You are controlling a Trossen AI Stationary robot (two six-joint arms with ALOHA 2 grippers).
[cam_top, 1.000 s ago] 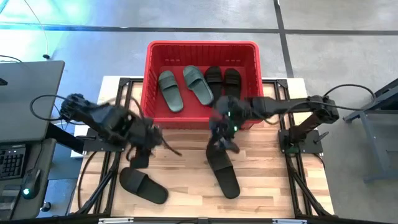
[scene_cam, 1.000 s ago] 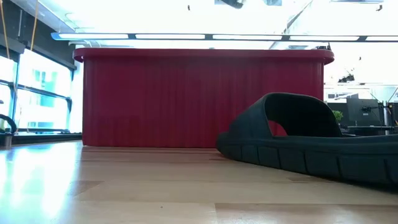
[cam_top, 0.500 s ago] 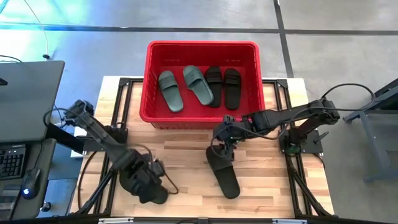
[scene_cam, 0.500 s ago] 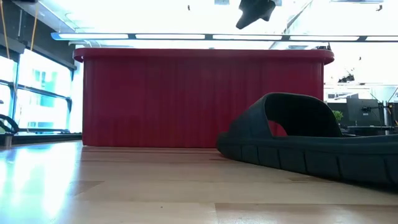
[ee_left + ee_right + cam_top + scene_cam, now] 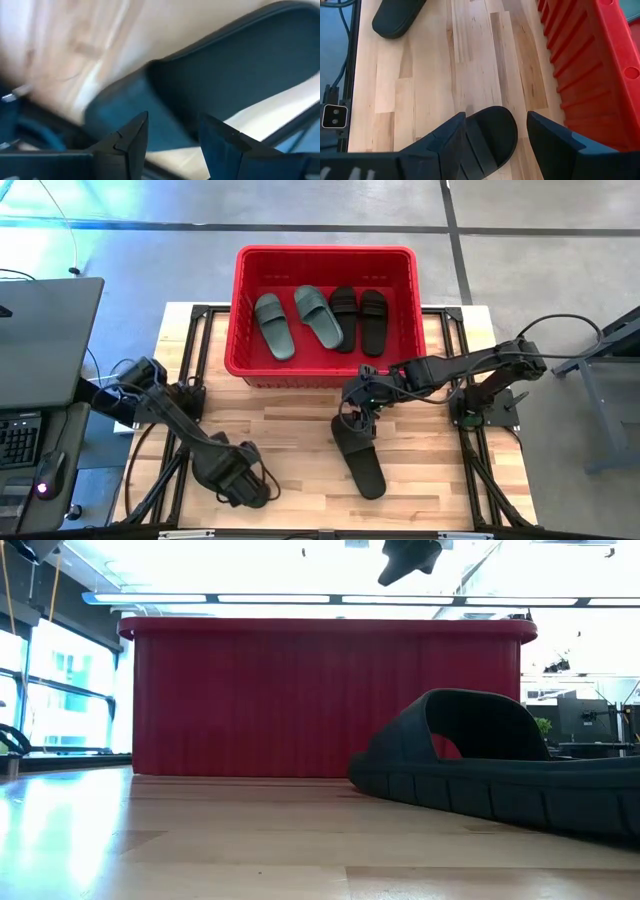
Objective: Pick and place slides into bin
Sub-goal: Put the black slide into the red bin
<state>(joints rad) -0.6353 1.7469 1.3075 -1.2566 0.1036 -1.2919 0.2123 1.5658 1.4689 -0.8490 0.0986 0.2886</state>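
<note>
Red plastic bin [image 5: 238, 310] held four slides, two green and two black. Two black slides were left on the bench [image 5: 300, 440]: one [image 5: 360, 455] under the open, empty right hand [image 5: 362, 416], one beneath the open left hand [image 5: 240, 485]. Against half a second earlier, the left arm had settled lower over its slide [image 5: 225, 85]; the right was unchanged.

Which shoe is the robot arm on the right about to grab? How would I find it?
Find the big red bin at the table's far side, then look just in front of it, on the wood. The black slide lies there, slanted, below the open right gripper. Four other slides are inside the bin, and the other black one on the table is under the left gripper.
</note>
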